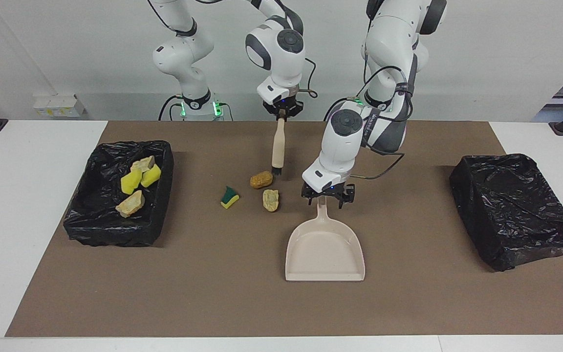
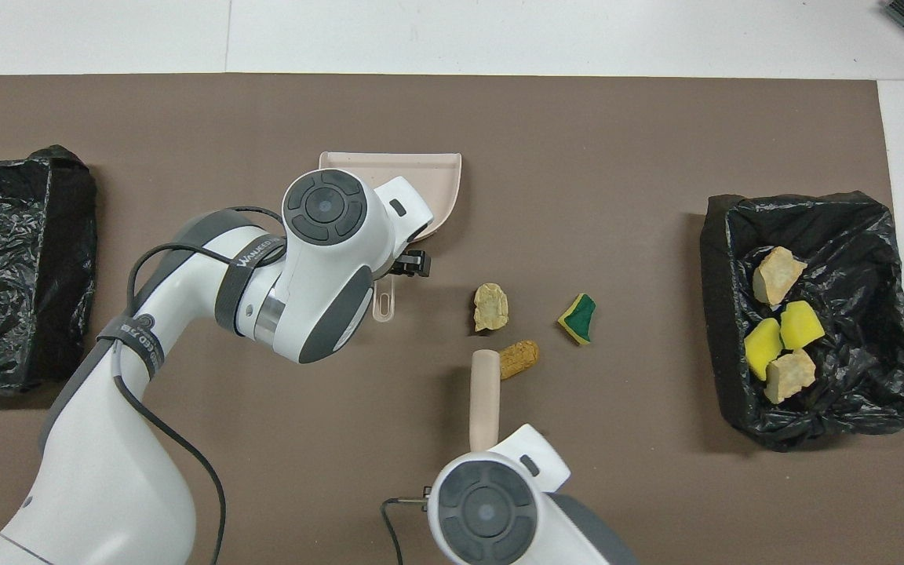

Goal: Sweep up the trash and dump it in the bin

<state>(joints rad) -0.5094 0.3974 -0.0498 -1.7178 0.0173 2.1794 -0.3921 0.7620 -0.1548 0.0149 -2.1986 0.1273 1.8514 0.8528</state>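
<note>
Three pieces of trash lie on the brown mat: a green-and-yellow sponge bit (image 1: 229, 197) (image 2: 577, 318), an orange lump (image 1: 261, 179) (image 2: 519, 359) and a tan lump (image 1: 270, 200) (image 2: 491, 306). My right gripper (image 1: 281, 113) is shut on the top of the beige brush (image 1: 277, 146) (image 2: 485, 388). The brush hangs with its dark bristles beside the orange lump. My left gripper (image 1: 328, 199) is open, low over the handle of the beige dustpan (image 1: 324, 249) (image 2: 428, 176), with a finger on each side of it. The bin (image 1: 115, 234) (image 2: 715, 314) holds several more pieces.
A second box wrapped in black plastic (image 1: 513, 210) (image 2: 20, 267) stands at the left arm's end of the table. The brown mat (image 1: 213, 293) covers the middle, with white table around it. The left arm's wrist hides part of the dustpan in the overhead view.
</note>
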